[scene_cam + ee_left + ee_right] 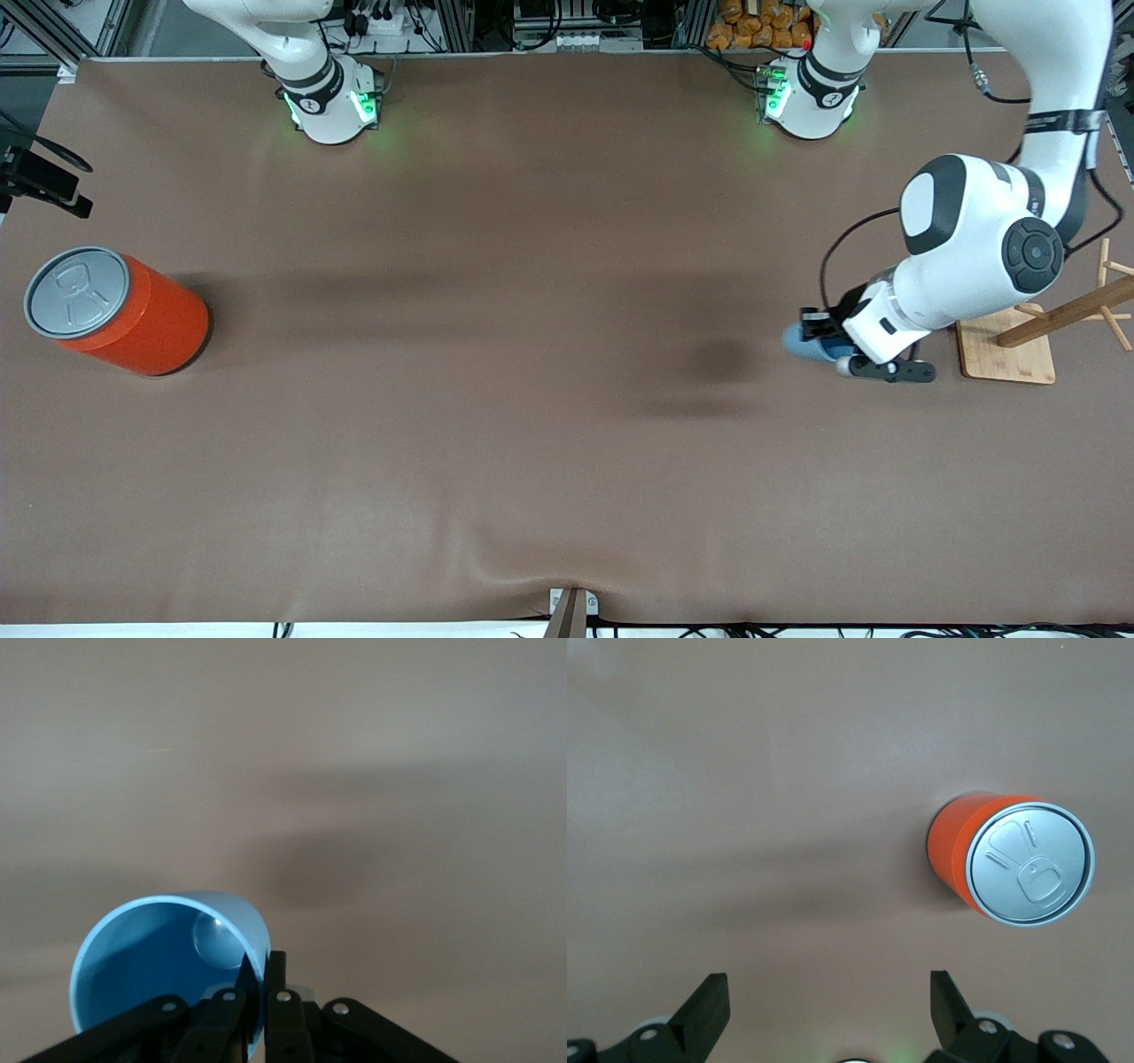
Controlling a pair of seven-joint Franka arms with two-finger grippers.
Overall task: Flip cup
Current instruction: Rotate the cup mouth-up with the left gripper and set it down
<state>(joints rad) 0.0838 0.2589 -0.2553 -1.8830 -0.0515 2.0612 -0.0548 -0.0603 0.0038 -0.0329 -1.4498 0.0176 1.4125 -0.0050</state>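
Left hand [259, 979] pinching cup [146, 970] rim, right hand [828, 1005] open, waiting.

Two Franka arms, glossy white rounded shells with dark grey bands at the joints; each base [332, 102] ringed in black and lit by green status lights. Left arm [979, 235]: large white elbow housing with a dark grey oval panel and a round black end cap, a black cable looping alongside, a black strap around the upper link. Gripper fingers [704, 1005] matte black, wedge-shaped, on black linkage bars with silver screws.
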